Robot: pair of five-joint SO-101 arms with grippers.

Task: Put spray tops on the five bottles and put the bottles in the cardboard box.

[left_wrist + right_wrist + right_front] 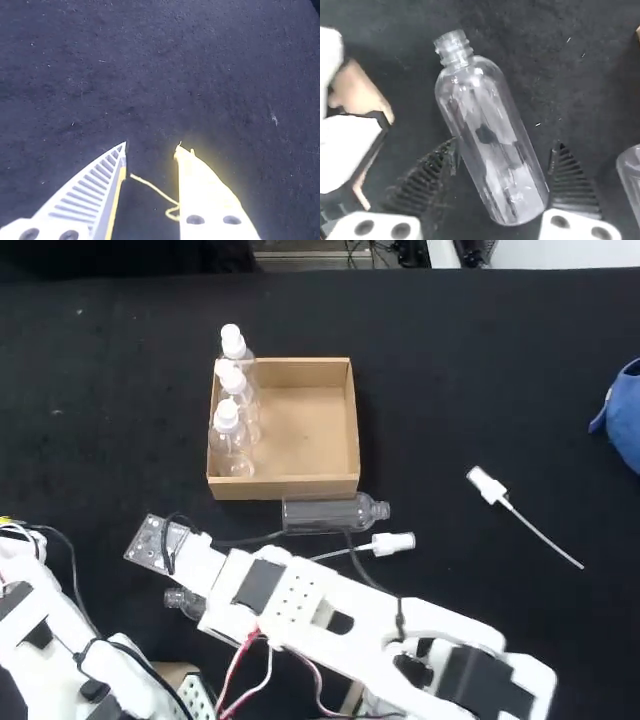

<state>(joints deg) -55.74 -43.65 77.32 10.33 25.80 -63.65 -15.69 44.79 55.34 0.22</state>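
A clear bottle (490,150) without a top lies on the black cloth between the fingers of my open right gripper (505,145); the black fingers (432,172) flank its body. In the high view only this bottle's neck (178,598) sticks out from under the right arm (300,605). A second topless bottle (332,511) lies in front of the cardboard box (300,485), which holds three bottles with spray tops (232,420) along one wall. Two loose spray tops (393,543) (487,485) lie on the cloth. My left gripper (151,146) is open over bare cloth.
The left arm (40,640) sits at the near left corner, close to the right arm's wrist. A blue object (625,420) lies at the right table edge. Another bottle's edge (631,172) shows beside the right gripper. Long dip tubes trail from the loose spray tops.
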